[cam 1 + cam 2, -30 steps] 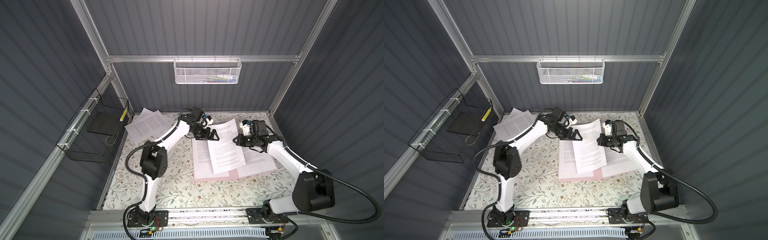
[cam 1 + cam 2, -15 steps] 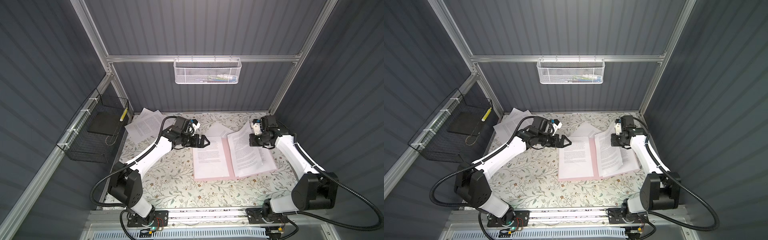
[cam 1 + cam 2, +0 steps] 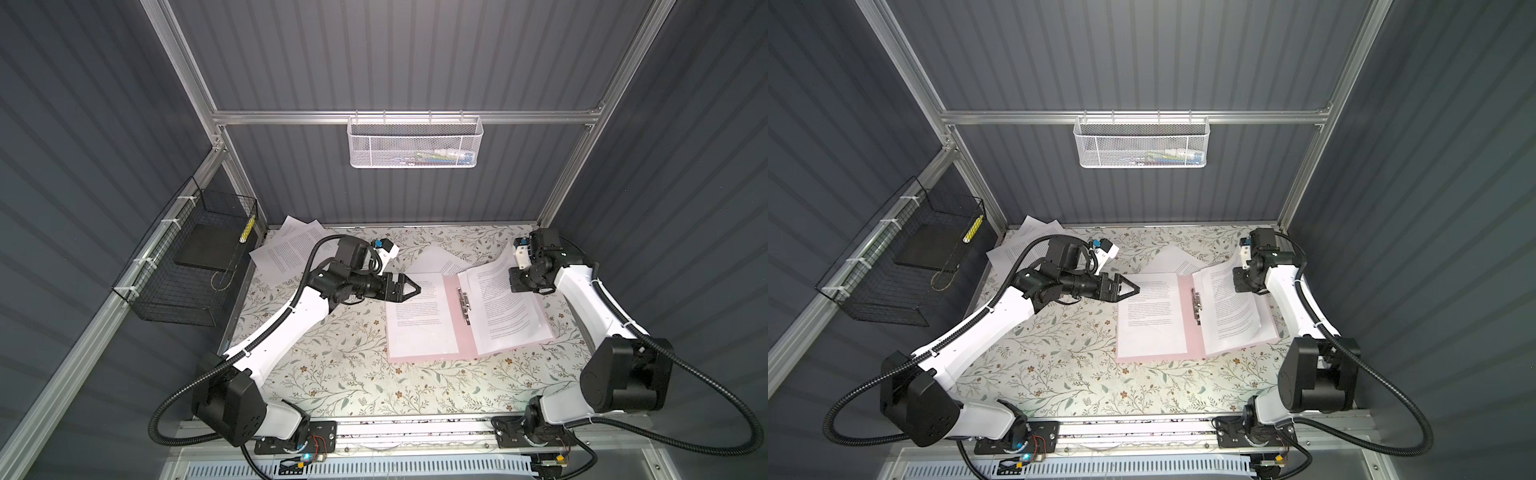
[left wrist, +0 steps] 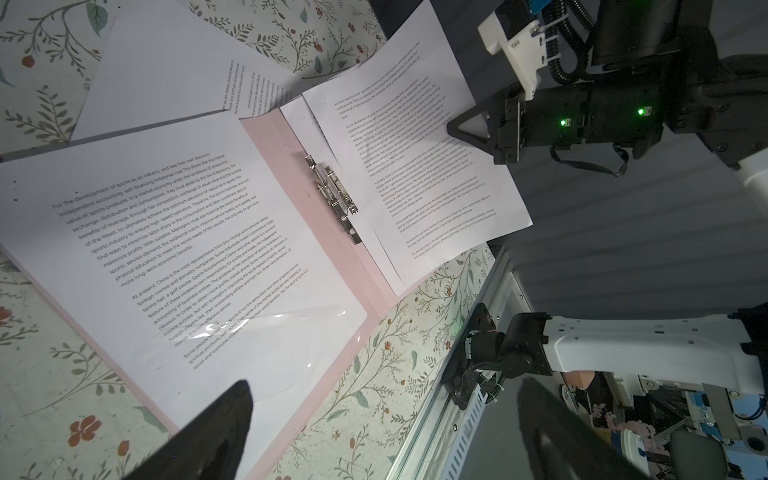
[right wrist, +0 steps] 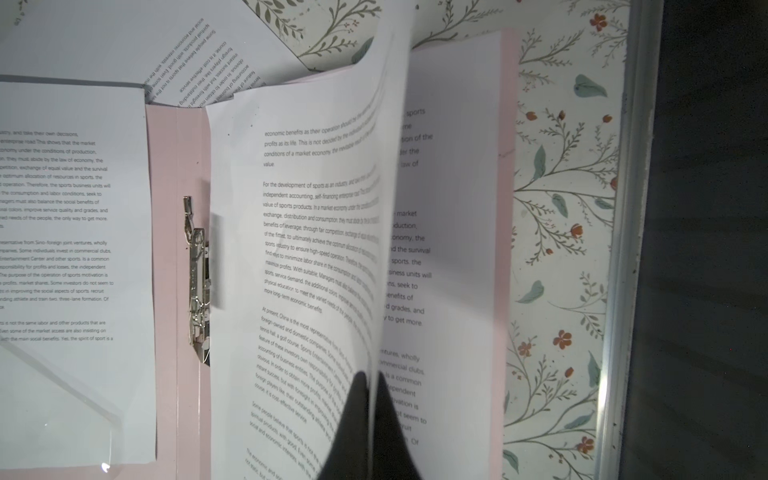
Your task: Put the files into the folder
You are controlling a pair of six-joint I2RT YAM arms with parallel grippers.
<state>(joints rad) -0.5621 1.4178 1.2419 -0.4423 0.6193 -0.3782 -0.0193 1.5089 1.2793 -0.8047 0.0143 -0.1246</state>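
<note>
In both top views the left gripper (image 3: 409, 286) (image 3: 1128, 289) hangs with its tips over a corner of the folder (image 3: 453, 316) (image 3: 1187, 320). The folder lies open and flat on the table (image 3: 332, 374) (image 3: 1059, 365), just ahead of those fingers. The right gripper (image 3: 519, 279) (image 3: 1241, 281) pinches the outer edge of one of the files, a sheet (image 3: 505, 307) (image 3: 1231, 307) that curves down from its fingers onto the folder half beneath them. In the left wrist view the left fingers (image 4: 224, 415) stand wide apart with nothing between them, and the folder (image 4: 286, 166) and its metal clip (image 4: 332, 195) lie beyond them. In the right wrist view the right fingers (image 5: 355, 419) are pressed together on that sheet (image 5: 299, 249), with the clip (image 5: 197, 282) off to one side.
</note>
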